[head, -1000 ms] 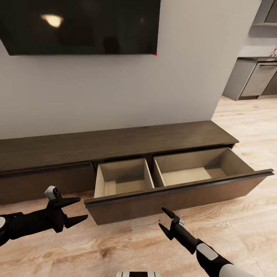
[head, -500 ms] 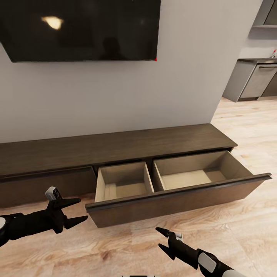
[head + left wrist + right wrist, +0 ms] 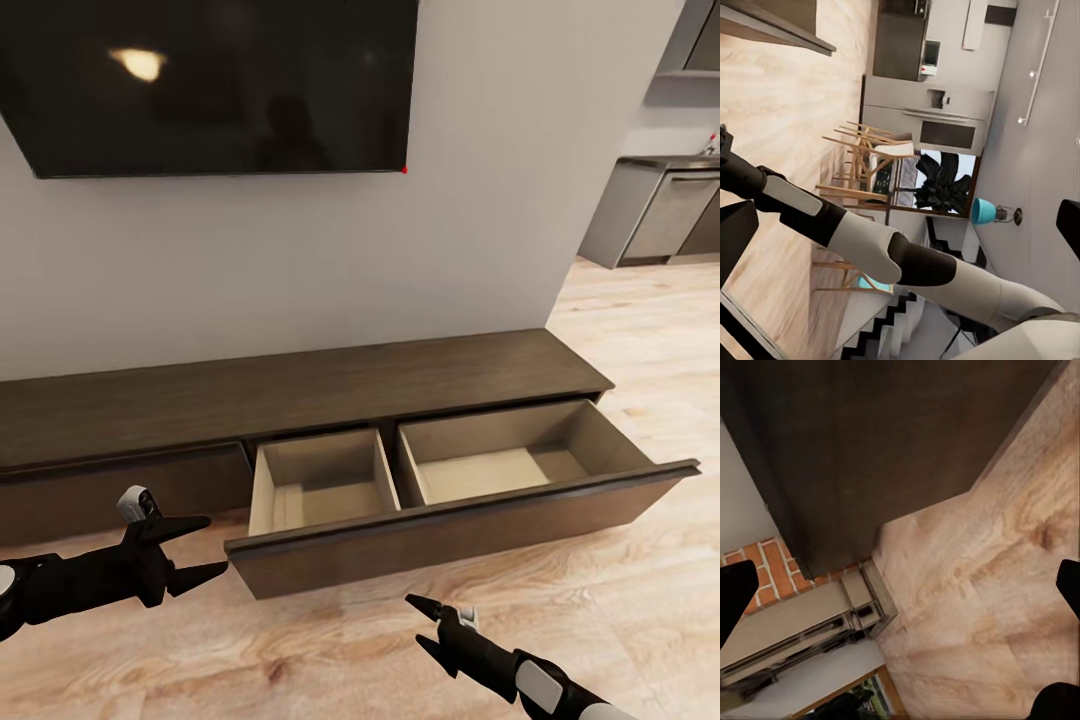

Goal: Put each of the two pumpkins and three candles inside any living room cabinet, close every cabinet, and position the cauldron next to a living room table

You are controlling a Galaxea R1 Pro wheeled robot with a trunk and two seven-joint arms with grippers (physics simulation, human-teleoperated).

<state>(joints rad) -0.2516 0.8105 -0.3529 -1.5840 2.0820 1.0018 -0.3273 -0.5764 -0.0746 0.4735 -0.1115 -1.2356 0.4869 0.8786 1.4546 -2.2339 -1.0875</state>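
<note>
Your right gripper [image 3: 425, 625] has drawn back from the drawer front over the last second, and your view has tilted up slightly. Its fingers [image 3: 421, 604] stand spread apart, holding nothing, over the wood floor [image 3: 330, 650]. Your left gripper [image 3: 200, 548] hangs with fingers parted and empty, just off the drawer's left end. The cabinet [image 3: 300, 385] runs along the wall under the television [image 3: 210, 80], its wide drawer [image 3: 450, 520] pulled out, both compartments bare.

A home living room: a wall-mounted television [image 3: 210, 85] hangs above a long, low dark-wood cabinet [image 3: 300, 385] on a pale wood floor [image 3: 640, 330], with grey kitchen cupboards [image 3: 660, 210] beyond and wooden dining chairs [image 3: 866, 169].
</note>
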